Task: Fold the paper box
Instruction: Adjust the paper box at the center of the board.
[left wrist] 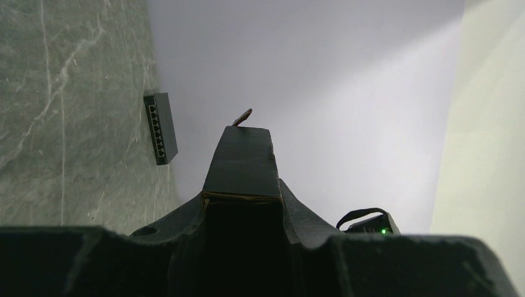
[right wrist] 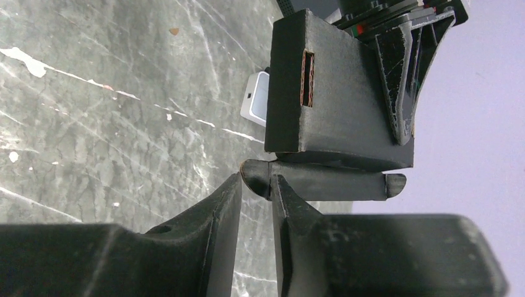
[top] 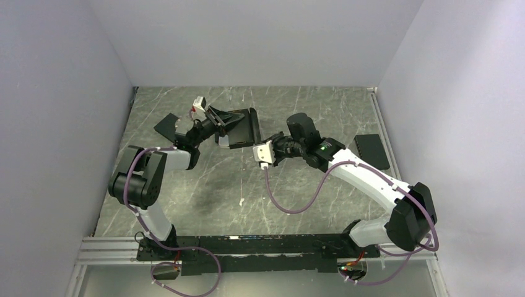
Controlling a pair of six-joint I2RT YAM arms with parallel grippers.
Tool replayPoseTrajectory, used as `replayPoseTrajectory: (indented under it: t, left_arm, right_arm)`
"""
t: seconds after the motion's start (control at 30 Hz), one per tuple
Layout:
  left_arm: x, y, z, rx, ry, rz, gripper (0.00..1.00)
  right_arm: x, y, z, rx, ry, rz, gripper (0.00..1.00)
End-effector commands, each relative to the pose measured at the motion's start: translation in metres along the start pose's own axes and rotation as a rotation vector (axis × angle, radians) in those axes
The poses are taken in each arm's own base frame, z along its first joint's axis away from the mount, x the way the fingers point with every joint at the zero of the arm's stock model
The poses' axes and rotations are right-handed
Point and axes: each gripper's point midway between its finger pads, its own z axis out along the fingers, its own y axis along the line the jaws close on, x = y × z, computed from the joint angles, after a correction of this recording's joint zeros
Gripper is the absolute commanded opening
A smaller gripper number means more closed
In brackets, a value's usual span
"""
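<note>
Both grippers on the paper box (top: 241, 127), toward 12 o'clock on the table (top: 204, 192).
You have the left gripper (top: 215, 119) clenched on a panel from the box's 9 o'clock side, and the cardboard runs straight out between its fingers (left wrist: 176, 219). Your right gripper (right wrist: 255, 185), at the box's 4 o'clock corner, pinches the rounded end of a flap. A small silver-grey case (right wrist: 255, 99) lies on the table just beside the box; the dark mark on it is too small to read. A black slab (top: 371, 150) lies at 3 o'clock.
</note>
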Motion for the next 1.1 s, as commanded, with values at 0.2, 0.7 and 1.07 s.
replayPoseTrajectory:
  t: [0.2, 0.7, 1.07]
  left_arm:
    - [0.008, -0.030, 0.005, 0.097, 0.054, 0.060, 0.00]
    - [0.021, -0.034, 0.004, 0.132, 0.145, 0.102, 0.00]
    - [0.024, -0.033, 0.004, 0.148, 0.167, 0.094, 0.00]
  right_arm:
    - [-0.020, -0.031, -0.009, 0.080, -0.032, -0.001, 0.11]
    - [-0.034, -0.032, -0.014, 0.065, -0.081, 0.129, 0.23]
    - [-0.024, -0.046, -0.018, 0.141, -0.036, 0.180, 0.32]
